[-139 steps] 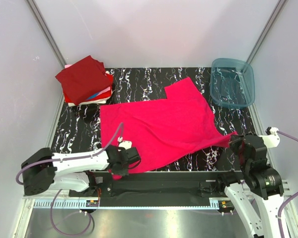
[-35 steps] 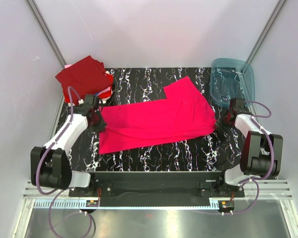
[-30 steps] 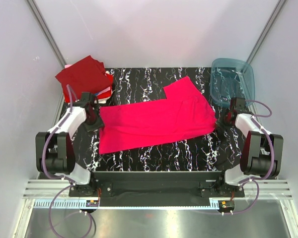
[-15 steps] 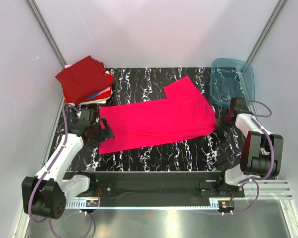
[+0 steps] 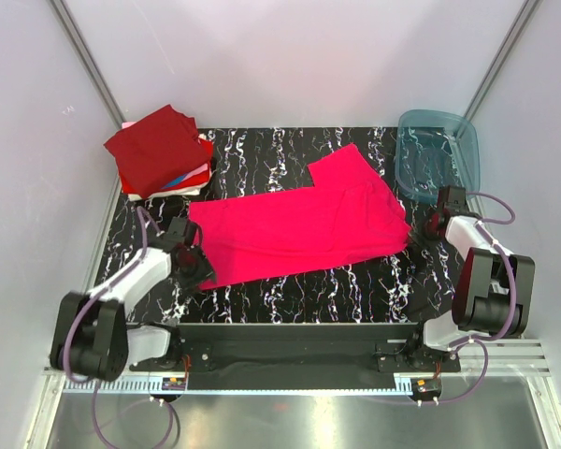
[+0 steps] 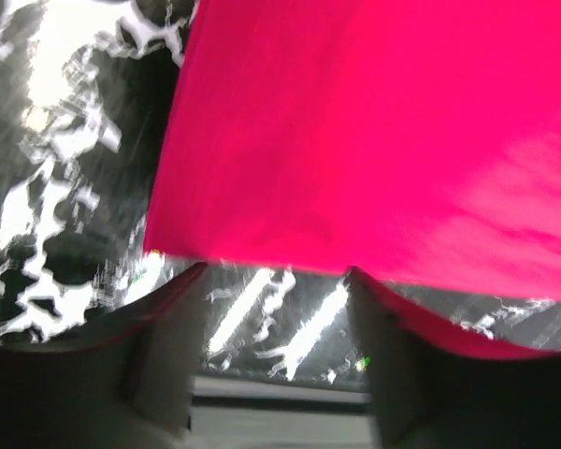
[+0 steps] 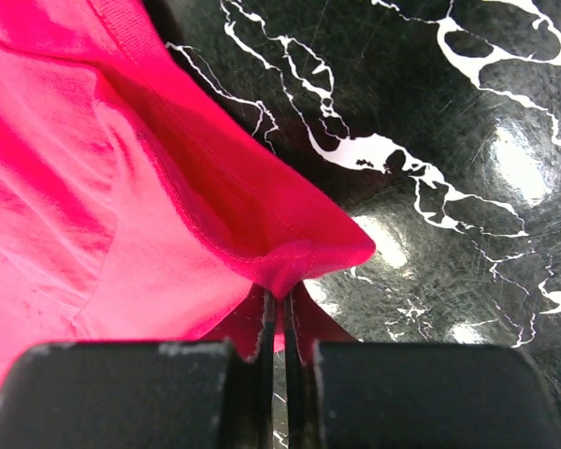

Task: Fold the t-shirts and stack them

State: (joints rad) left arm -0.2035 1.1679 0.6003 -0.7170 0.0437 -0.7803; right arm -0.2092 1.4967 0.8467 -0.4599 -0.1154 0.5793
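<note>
The magenta-pink t-shirt [image 5: 299, 229] lies folded in half across the middle of the black marbled table [image 5: 355, 290]. My left gripper [image 5: 196, 266] is open at the shirt's front-left corner. In the left wrist view the shirt's edge [image 6: 374, 168] lies just beyond the spread fingertips [image 6: 159, 327], with bare table between them. My right gripper [image 5: 428, 227] is shut on the shirt's right corner. In the right wrist view the cloth [image 7: 290, 253] is pinched between the closed fingers [image 7: 279, 309]. A stack of folded t-shirts [image 5: 159, 150], dark red on top, sits at the back left.
A teal translucent bin [image 5: 438, 154] stands at the back right, just behind my right gripper. Grey walls close in on the left, right and back. The table's front edge rail [image 5: 290, 332] runs in front of the shirt.
My left gripper has turned and shifted a little toward the back, to the shirt's front-left corner. The right gripper has come down, holding the right corner.
</note>
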